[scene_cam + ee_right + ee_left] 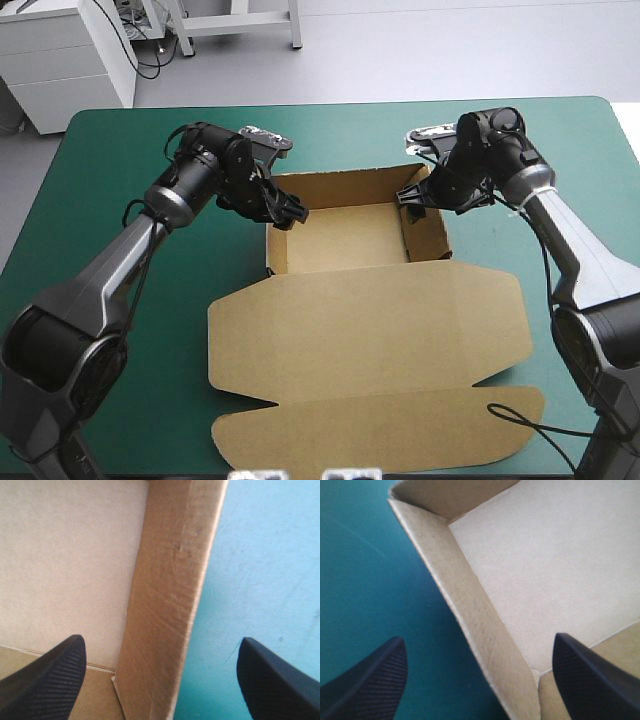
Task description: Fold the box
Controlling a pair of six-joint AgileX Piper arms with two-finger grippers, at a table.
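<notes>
The brown box stands as an open tray toward the far side of the table, with its lid lying flat toward the near edge. My left gripper is open over the tray's left wall; one finger is outside the wall and the other is over the tray floor. My right gripper is open in the same way over the right wall, with one finger inside the tray and one outside. In the wrist views, neither gripper touches the board.
The lid's front flap reaches close to the table's near edge. The teal-green cover shows on both sides of the tray and behind it. Both arms reach in over the cover from the two sides.
</notes>
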